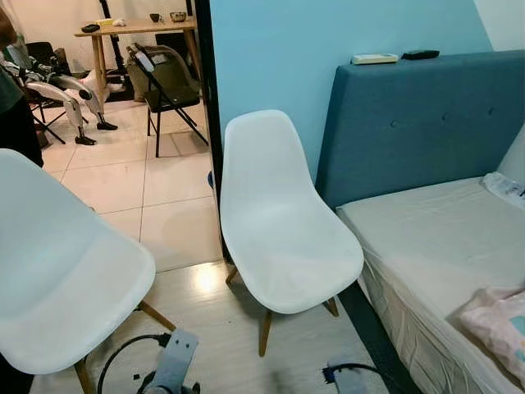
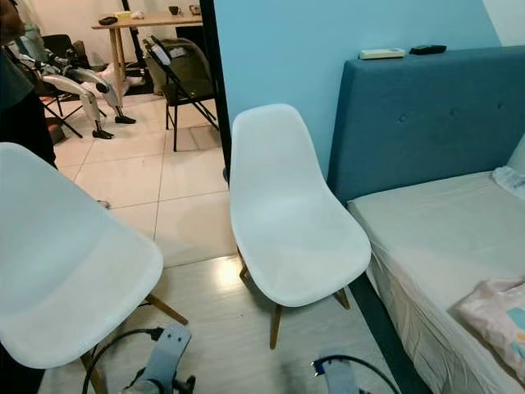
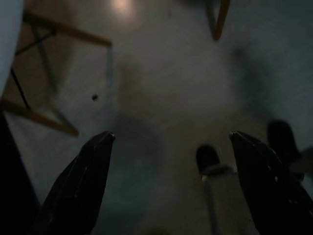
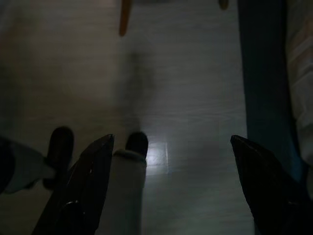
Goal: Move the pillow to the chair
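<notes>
Head stereo pair looking down at chair (image 1: 283, 238) and bed (image 1: 443, 246), both wrist cameras facing dim floor (image 4: 186, 98)

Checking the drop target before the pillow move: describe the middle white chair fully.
The chair is a one-piece white moulded shell, plastic by the look, smooth and slightly glossy, with a curved back and a scooped seat on slanted wooden legs. It stands upright on the pale wood-look floor, its back close to the blue wall, beside the bed on the robot's right. Its seat is bare; nothing rests on it.
</notes>
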Available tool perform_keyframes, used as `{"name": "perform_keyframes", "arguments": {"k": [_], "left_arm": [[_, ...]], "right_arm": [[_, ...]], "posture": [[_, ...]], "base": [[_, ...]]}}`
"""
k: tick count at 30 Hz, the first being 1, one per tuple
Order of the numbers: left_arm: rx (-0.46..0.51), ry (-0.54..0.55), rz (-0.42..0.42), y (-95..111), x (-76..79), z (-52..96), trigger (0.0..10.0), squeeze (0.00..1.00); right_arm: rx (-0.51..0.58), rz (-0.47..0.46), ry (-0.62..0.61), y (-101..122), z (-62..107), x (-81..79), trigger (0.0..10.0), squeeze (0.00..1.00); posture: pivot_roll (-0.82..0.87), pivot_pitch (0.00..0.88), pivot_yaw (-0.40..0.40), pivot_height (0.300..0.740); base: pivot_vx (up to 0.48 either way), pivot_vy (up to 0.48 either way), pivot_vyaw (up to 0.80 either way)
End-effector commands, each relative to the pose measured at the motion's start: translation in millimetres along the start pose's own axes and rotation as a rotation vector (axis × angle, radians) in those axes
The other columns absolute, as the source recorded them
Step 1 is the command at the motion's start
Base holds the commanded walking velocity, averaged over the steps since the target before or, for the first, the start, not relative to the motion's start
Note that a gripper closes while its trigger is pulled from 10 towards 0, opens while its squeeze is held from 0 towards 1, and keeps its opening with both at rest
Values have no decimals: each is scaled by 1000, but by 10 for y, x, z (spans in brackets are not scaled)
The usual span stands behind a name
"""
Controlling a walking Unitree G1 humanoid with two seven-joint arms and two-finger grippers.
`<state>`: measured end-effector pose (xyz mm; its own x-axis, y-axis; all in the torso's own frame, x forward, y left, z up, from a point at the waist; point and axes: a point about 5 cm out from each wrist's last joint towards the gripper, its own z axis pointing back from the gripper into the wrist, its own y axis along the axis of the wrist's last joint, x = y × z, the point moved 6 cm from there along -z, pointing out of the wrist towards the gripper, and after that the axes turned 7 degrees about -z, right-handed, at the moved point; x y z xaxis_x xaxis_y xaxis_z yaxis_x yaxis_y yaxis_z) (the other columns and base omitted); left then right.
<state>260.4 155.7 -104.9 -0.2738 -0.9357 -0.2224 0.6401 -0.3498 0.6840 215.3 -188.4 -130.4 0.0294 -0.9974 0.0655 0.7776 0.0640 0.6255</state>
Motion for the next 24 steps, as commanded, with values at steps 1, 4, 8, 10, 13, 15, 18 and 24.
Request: {"name": "perform_keyframes", "arguments": {"k": [1, 4, 8, 10, 13, 15, 18, 24], "left_arm": [[31, 41, 16, 16, -127, 18, 10000, 0], [109, 101, 68, 150, -267, 36, 10000, 0], [158, 163, 139, 237, -385, 60, 10000, 0], [162, 182, 168, 236, -409, 68, 10000, 0], [111, 161, 163, 150, -352, 49, 10000, 0], [76, 149, 145, 82, -314, 41, 10000, 0], [4, 119, 89, -66, -253, 38, 10000, 0], [-10, 101, 96, -96, -219, 40, 10000, 0]], "right_arm": [[57, -12, 1, 156, -17, -11, 10000, 0], [162, -34, 4, 425, -25, -11, 10000, 0], [248, -56, 11, 637, -16, -27, 10000, 0], [278, -55, 14, 719, -12, -54, 10000, 0], [253, -47, 22, 687, -28, -88, 10000, 0], [236, -35, 26, 657, -35, -107, 10000, 0], [211, -13, 33, 608, -43, -138, 10000, 0], [183, 4, 37, 536, -44, -113, 10000, 0]], "posture": [[-4, 60, 1, 740], [-2, 65, -10, 740], [8, 67, -19, 740], [10, 66, -22, 740], [21, 64, -37, 740], [21, 64, -37, 740], [21, 66, -42, 740], [22, 70, -57, 740]], "base": [[0, 0, 0], [0, 0, 0], [0, 0, 0], [0, 0, 0], [0, 0, 0], [0, 0, 0], [0, 0, 0], [0, 0, 0]]}}
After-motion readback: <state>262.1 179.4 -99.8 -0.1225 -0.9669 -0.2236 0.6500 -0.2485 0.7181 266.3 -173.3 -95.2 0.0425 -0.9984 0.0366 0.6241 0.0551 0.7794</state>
